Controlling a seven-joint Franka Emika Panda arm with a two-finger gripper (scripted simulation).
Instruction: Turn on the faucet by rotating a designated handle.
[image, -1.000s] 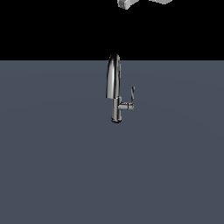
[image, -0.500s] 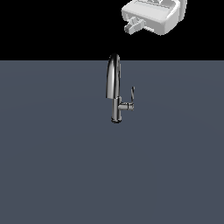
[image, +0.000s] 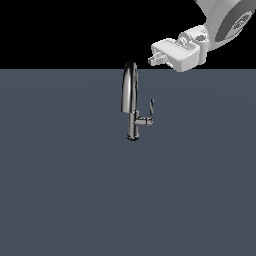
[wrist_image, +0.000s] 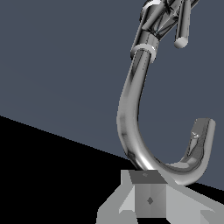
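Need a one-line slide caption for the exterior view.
Panda hand hovers above the chrome faucet, clear of its side handle.

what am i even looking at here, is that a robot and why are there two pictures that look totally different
Yes, it is a robot arm, drawn by a computer simulation rather than filmed. In the exterior view, taken by a camera off the arm, the white part at the upper right is the arm's gripper, hanging in the air above and to that view's right of a chrome faucet. The faucet stands on a plain grey surface. The small lever beside its body is the handle the robot is meant to turn.

The other picture comes from a camera on the robot's wrist, looking along the gripper at the faucet's curved spout from close up. The gripper holds nothing and touches nothing; whether its fingers are open is unclear.
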